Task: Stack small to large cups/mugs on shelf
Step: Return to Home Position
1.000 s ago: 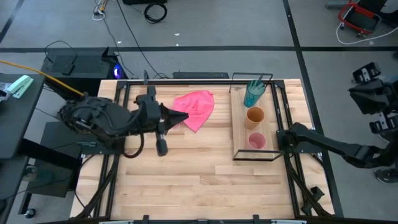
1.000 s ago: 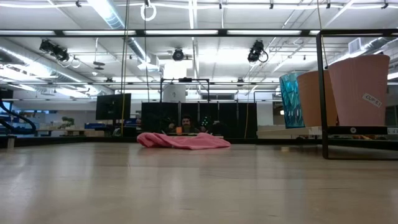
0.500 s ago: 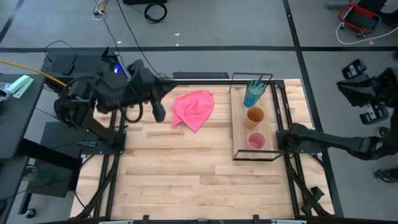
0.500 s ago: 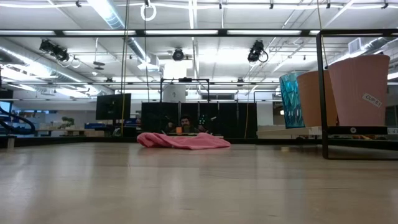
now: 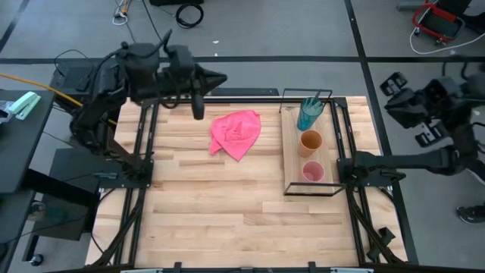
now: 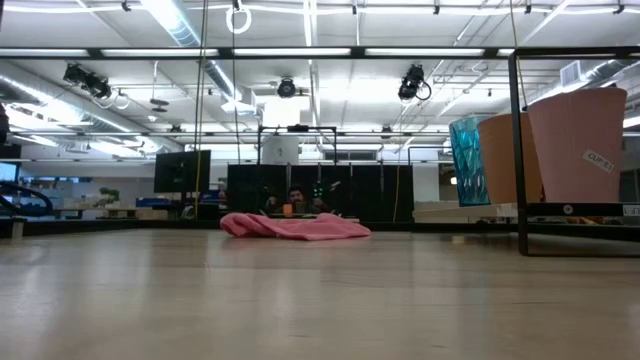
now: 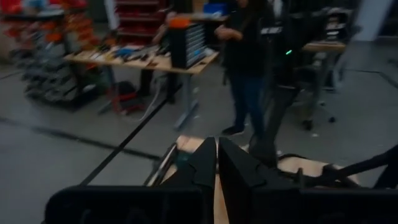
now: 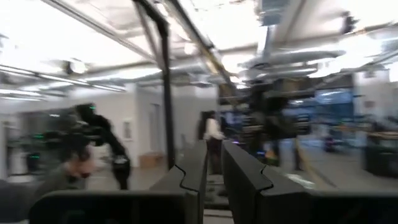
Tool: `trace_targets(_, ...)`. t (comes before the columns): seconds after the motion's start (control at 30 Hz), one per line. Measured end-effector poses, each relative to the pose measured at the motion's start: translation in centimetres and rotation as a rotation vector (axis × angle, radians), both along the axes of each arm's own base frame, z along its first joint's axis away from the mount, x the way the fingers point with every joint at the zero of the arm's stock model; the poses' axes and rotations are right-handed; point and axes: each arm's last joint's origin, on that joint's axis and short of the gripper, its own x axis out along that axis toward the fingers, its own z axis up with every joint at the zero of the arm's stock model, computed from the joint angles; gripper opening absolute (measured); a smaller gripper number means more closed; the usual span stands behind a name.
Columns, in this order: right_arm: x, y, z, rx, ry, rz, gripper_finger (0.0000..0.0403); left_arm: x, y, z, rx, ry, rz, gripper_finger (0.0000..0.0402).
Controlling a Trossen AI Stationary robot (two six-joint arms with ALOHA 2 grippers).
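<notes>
Row of three cups on the shelf point(image 5: 294, 155), which lies at the right side of the table. The pink cup point(image 5: 313, 172) stands nearest the front edge, the orange cup point(image 5: 311, 142) in the middle and the teal cup point(image 5: 308, 114) at the far end, all upright and apart, none nested. A pink cloth point(image 5: 236, 133) lies mid-table, well clear of them.

The left gripper point(image 5: 216, 76) is raised over the far edge, left of centre, its fingers pressed together on nothing. The right gripper point(image 5: 400, 102) hangs off the table's right side, fingers drawn close with a slim gap, also empty.

Treat each cup as light, stiff and smooth-walled, probably thin plastic, so expect it to tip or slide under a small nudge, the tall teal one most readily. If you must take one up again, close across the tapered wall just below the rim, and squeeze gently
</notes>
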Motion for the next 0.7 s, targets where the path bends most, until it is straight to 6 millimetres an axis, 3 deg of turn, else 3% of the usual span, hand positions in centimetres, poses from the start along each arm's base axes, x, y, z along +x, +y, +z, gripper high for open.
trace_targets(0.17,3.2,-0.2,-0.5,0.016,-0.047,0.226,0.0057,1.7,1.5,-0.4,0.005,-0.019,-0.080,0.0033)
trace_targets(0.33,5.4,0.2,-1.9,0.061,-0.004,0.474,0.0057,4.5,2.9,-2.3,-0.034,0.051,-0.143,0.0036)
trace_targets(0.47,4.6,1.1,-2.4,0.074,-0.006,0.600,0.0057,5.4,3.1,-2.9,-0.049,0.066,-0.192,0.0030)
trace_targets(0.6,3.0,1.6,-1.7,0.059,-0.160,0.669,0.0057,5.5,3.1,-2.9,-0.049,0.067,-0.194,0.0025)
trace_targets(0.7,3.7,2.2,-2.3,0.056,-0.215,0.673,0.0057,5.5,3.1,-2.9,-0.049,0.066,-0.193,0.0023)
